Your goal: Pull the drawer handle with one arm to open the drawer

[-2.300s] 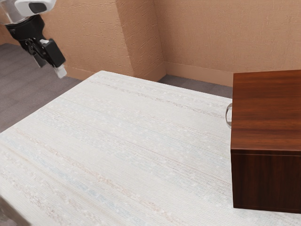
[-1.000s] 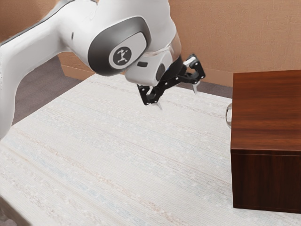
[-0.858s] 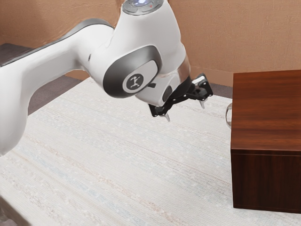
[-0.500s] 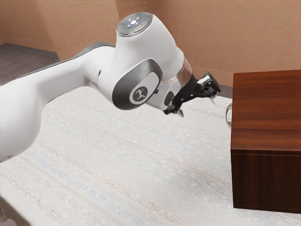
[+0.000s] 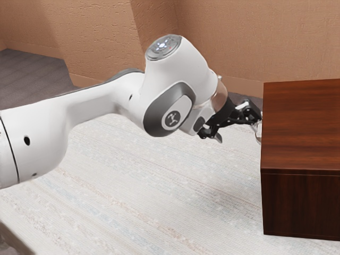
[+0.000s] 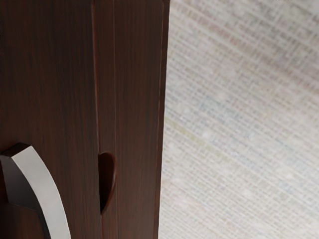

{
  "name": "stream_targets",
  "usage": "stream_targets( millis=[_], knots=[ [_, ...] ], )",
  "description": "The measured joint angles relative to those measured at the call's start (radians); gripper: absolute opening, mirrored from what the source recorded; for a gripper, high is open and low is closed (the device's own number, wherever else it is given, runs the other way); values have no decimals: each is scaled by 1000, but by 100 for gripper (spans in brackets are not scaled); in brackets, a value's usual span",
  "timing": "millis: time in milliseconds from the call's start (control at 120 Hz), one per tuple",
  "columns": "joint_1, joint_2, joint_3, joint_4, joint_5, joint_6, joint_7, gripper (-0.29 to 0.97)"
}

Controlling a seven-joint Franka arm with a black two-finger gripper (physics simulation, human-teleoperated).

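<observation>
Drawer handle (image 5: 256, 134): pale grey flat band, bent into an arch. Fixed to the front of the dark wooden cabinet (image 5: 303, 127), which stands on the pale table (image 5: 133, 175) at the exterior view's right. Bows out toward the exterior view's left. Long axis level, along the cabinet's top front edge. Gripper (image 5: 239, 129): fingers spread wide, holding nothing, just beside the handle.

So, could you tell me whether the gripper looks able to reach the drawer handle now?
Probably yes: the open gripper sits just beside the handle, and nothing seems to stand between them.
</observation>
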Motion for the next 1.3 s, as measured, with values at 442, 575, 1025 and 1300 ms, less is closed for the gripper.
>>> stream_targets(
  millis=[442,575,1025,1300],
  knots=[
    [30,31,-26,14,-1,14,84,65],
    [41,8,-27,-16,-4,15,101,62],
    [117,-89,-30,-130,-2,14,140,62],
    [171,-175,-25,-222,-11,15,153,58]
  ],
)
